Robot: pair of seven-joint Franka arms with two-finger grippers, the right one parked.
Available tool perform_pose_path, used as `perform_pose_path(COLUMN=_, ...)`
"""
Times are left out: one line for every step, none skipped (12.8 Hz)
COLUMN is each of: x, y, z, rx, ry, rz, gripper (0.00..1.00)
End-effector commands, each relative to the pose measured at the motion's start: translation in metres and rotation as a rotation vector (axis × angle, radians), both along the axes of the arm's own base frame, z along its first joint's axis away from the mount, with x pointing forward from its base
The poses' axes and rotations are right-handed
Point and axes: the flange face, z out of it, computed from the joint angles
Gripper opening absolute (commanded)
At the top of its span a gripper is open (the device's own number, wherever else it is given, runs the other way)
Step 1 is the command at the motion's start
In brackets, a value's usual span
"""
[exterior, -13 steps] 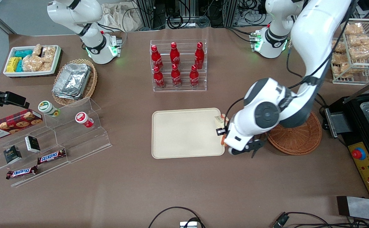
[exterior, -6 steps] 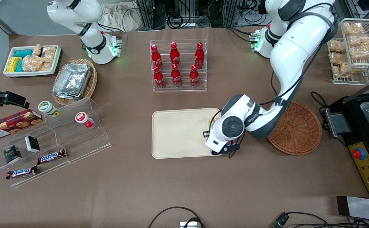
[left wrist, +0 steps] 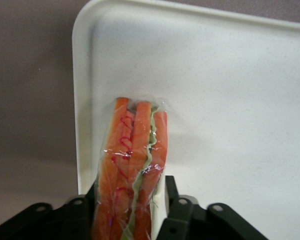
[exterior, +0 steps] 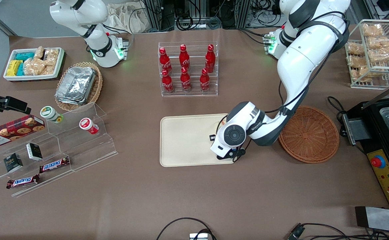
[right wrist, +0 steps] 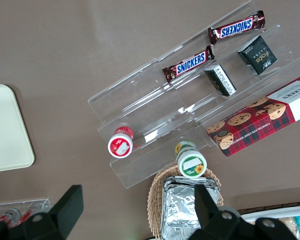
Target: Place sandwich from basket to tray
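Observation:
My left gripper (left wrist: 131,200) is opening around the sandwich (left wrist: 135,165), a plastic-wrapped wedge with orange and green layers on edge between the black fingers (left wrist: 171,192). The gripper hangs low over the cream tray (left wrist: 230,100), just inside the rim at the tray's end nearest the basket. In the front view the white wrist covers the gripper (exterior: 227,151) and almost all of the sandwich above the tray (exterior: 184,140). The round reddish-brown basket (exterior: 309,133) lies beside the tray toward the working arm's end, with nothing in it.
A clear rack of red bottles (exterior: 187,70) stands farther from the front camera than the tray. A clear stepped stand with snacks (exterior: 57,146), a foil-container basket (exterior: 77,86) and a white bin (exterior: 34,63) lie toward the parked arm's end. A black machine (exterior: 388,140) borders the basket.
The arm has carried the sandwich from the basket's edge sideways over the tray's rim and lower, so it is now inside the tray's end. The basket is fully uncovered.

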Motion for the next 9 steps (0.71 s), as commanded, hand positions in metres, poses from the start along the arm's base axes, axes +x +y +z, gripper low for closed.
perform_pose_path(x=0.019, y=0.024, z=0.056, rx=0.020, ry=-0.064, rz=0.054, gripper=1.00)
perform_pose_path(x=0.031, y=0.036, z=0.078, rx=0.009, ry=-0.095, rz=0.080, gripper=1.00)
perform_pose_path(x=0.035, y=0.047, z=0.100, rx=0.016, ry=-0.119, rz=0.084, gripper=1.00)
perform_pose_path(x=0.033, y=0.056, z=0.123, rx=0.039, ry=-0.124, rz=0.090, gripper=1.00)
perform_pose_path(x=0.031, y=0.069, z=0.147, rx=0.071, ry=-0.129, rz=0.101, gripper=1.00)
perform_pose_path(x=0.034, y=0.086, z=0.170, rx=0.079, ry=-0.150, rz=0.120, gripper=1.00)
perform_pose_path(x=0.038, y=0.108, z=0.188, rx=0.074, ry=-0.165, rz=0.146, gripper=1.00)
perform_pose_path(x=0.031, y=0.120, z=0.206, rx=0.062, ry=-0.172, rz=0.157, gripper=1.00)
perform_pose_path(x=0.020, y=0.133, z=0.213, rx=0.077, ry=-0.172, rz=0.140, gripper=1.00)
